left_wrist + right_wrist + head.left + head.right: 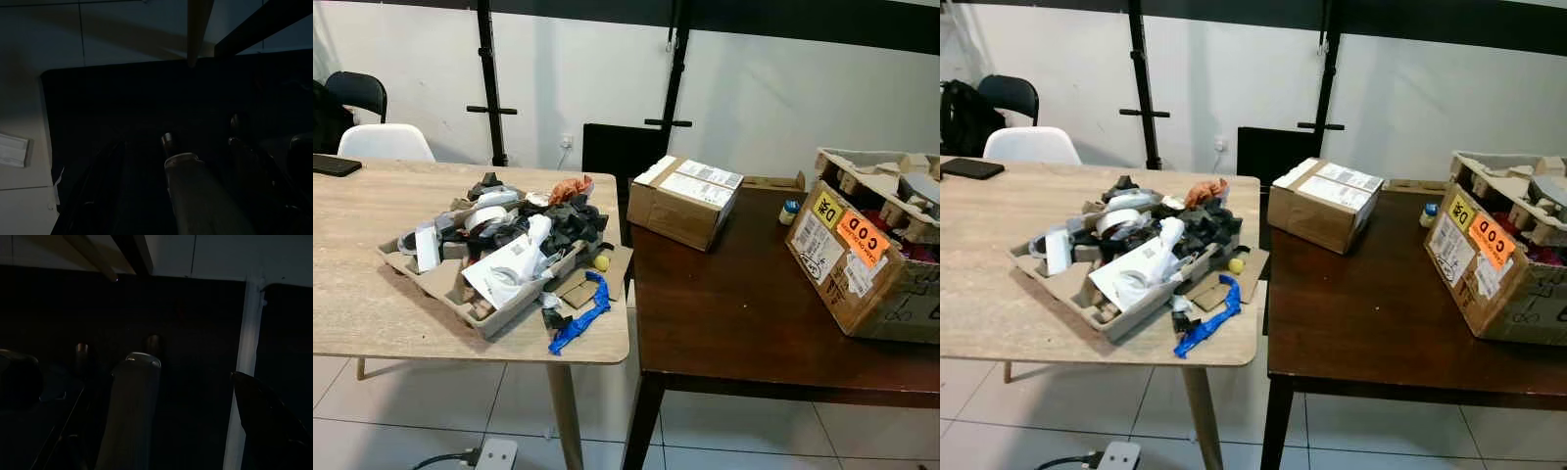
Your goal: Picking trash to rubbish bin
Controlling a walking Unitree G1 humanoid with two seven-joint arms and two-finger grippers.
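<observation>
A grey moulded pulp tray [431,279] heaped with mixed trash [524,230] sits at the near right corner of the light wooden desk [352,294]. A crumpled blue strip [579,318] lies just beside the tray at the desk's edge. On the adjoining dark brown desk [744,313] stand a closed cardboard box [683,201] and an open cardboard box with an orange sticker [862,259]. Both wrist views are very dark, so I cannot tell whether either gripper is spread or pressed together.

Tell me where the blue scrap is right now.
The blue scrap lies on the light wooden table, on the robot's left, near the table's front right corner, just in front of the trash-filled cardboard tray.
</observation>
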